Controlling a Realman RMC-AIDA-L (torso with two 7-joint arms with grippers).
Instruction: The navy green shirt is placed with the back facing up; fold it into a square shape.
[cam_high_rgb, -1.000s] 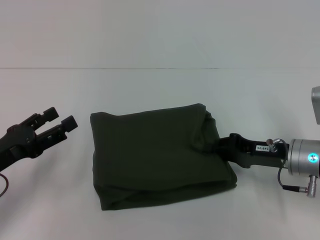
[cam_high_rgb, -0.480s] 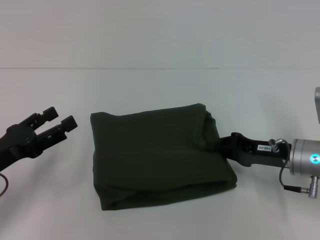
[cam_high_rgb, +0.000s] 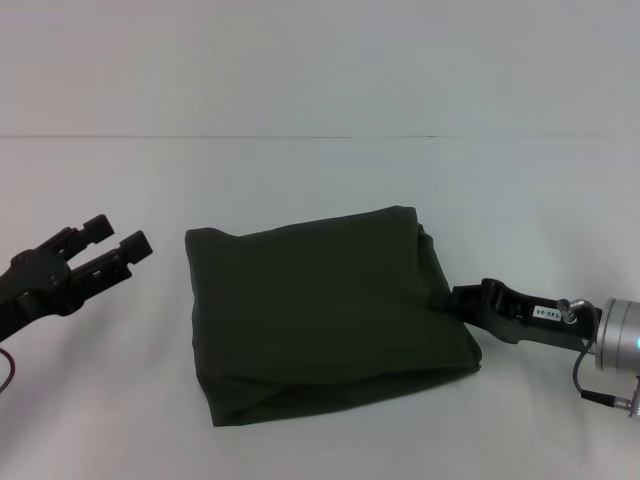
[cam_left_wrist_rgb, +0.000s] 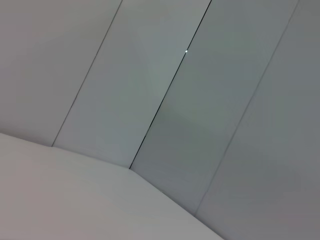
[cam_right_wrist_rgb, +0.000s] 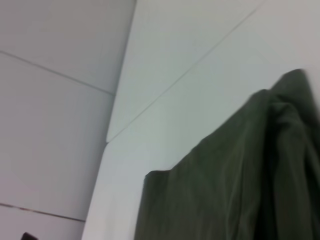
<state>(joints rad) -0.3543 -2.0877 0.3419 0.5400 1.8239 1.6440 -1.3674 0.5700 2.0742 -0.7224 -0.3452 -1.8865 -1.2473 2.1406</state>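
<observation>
We judge the navy green shirt (cam_high_rgb: 325, 310) nearly square; right pincer (cam_high_rgb: 452, 297) closed on 3 o'clock edge; left pincer (cam_high_rgb: 118, 244) spread, idle.

1. Only one piece of writing in view: a small white label (cam_high_rgb: 541, 313) with dark characters, stuck on the black body of the right end effector (cam_high_rgb: 470, 303) in the head view.
2. Characters too small to read with certainty.
3. No legible text in either wrist view.
</observation>
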